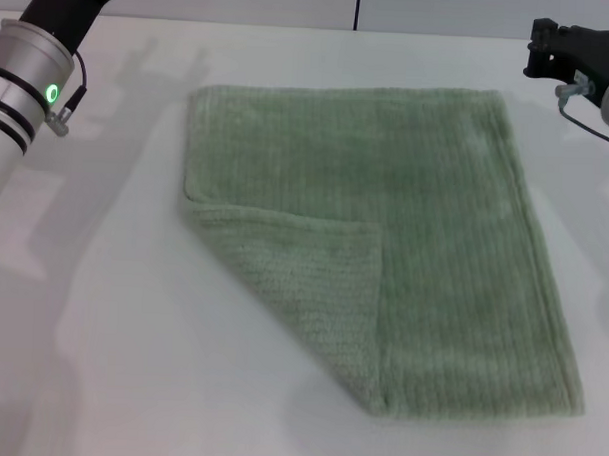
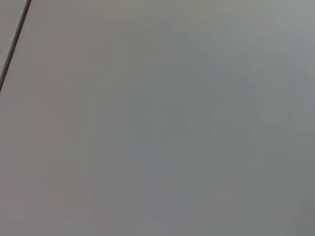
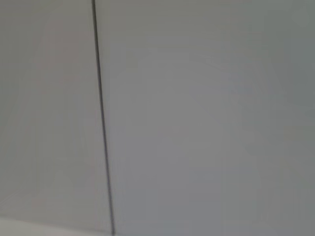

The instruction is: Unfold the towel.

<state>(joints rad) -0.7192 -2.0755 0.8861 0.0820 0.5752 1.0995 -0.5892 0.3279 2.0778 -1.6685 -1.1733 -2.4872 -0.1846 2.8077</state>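
The pale sage-green towel lies flat on the white table in the head view, spread wide. Its near-left corner is folded over onto the towel as a triangular flap. My left arm is raised at the far left, away from the towel, and its gripper is out of view. My right arm is raised at the far right, above the towel's far right corner, and its black fingers show. Both wrist views show only a plain grey wall with a dark seam.
The table's far edge meets a grey wall with a dark vertical seam. Bare table surface lies left of and in front of the towel.
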